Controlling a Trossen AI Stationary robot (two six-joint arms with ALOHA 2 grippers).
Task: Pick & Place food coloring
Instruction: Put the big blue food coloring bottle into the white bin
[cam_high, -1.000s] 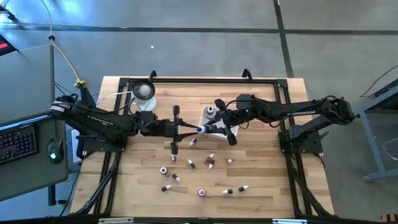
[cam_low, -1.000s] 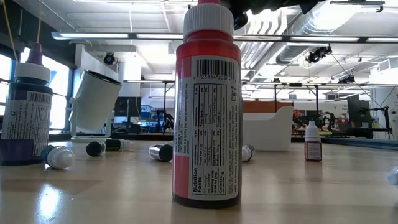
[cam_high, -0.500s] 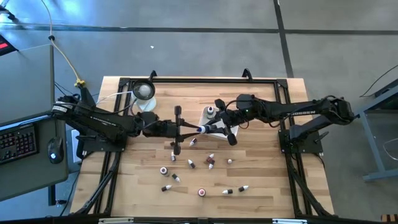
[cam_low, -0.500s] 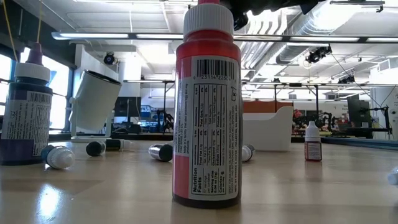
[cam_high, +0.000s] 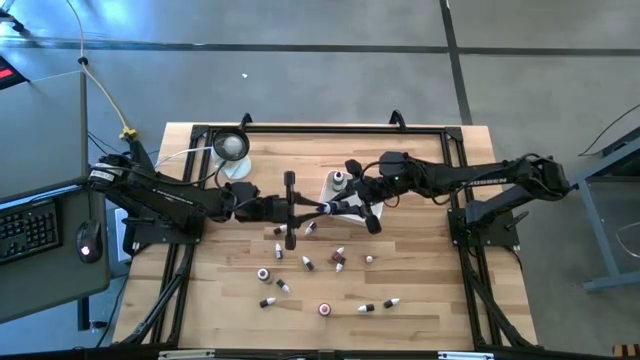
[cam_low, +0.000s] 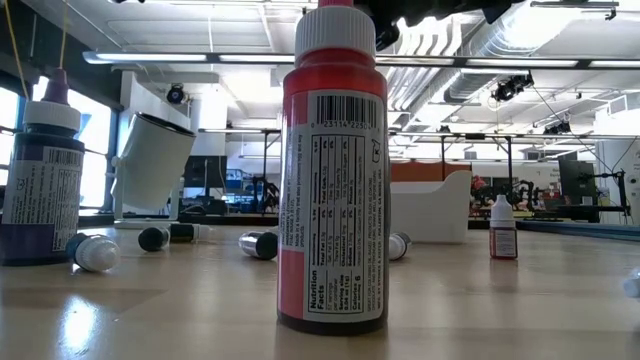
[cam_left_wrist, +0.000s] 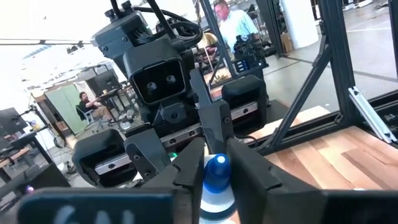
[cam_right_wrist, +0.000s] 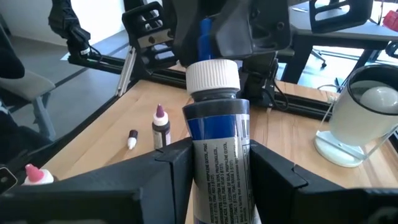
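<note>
My right gripper (cam_high: 338, 207) is shut on a blue food coloring bottle (cam_right_wrist: 217, 149) with a white cap and a blue tip, held above the table's middle. My left gripper (cam_high: 303, 208) faces it, nearly shut. Its fingers (cam_left_wrist: 189, 168) stand on either side of the blue tip (cam_left_wrist: 216, 171), very close to it. Several other bottles lie or stand on the wood nearer the near edge, such as a bottle (cam_high: 324, 309) and a bottle (cam_high: 264, 273). One bottle (cam_high: 338, 179) stands in the white tray (cam_high: 331, 192). My right gripper pinches the bottle's labelled body (cam_right_wrist: 219, 163) between its two fingers (cam_right_wrist: 171, 171). The fingers lie along the bottle. It is lifted clear, roughly level, cap toward the table's left. My left gripper: I cannot tell whether its fingers touch the tip.
A white lamp with a round bulb (cam_high: 230, 147) stands at the far left. The low view is filled by a red bottle (cam_low: 333, 170) close to the camera, with a purple bottle (cam_low: 40, 180) beside it. People sit in the room beyond the table.
My left gripper has crept toward the table's right, closing in on the tip of the held bottle. My right gripper and the bottle have kept still.
</note>
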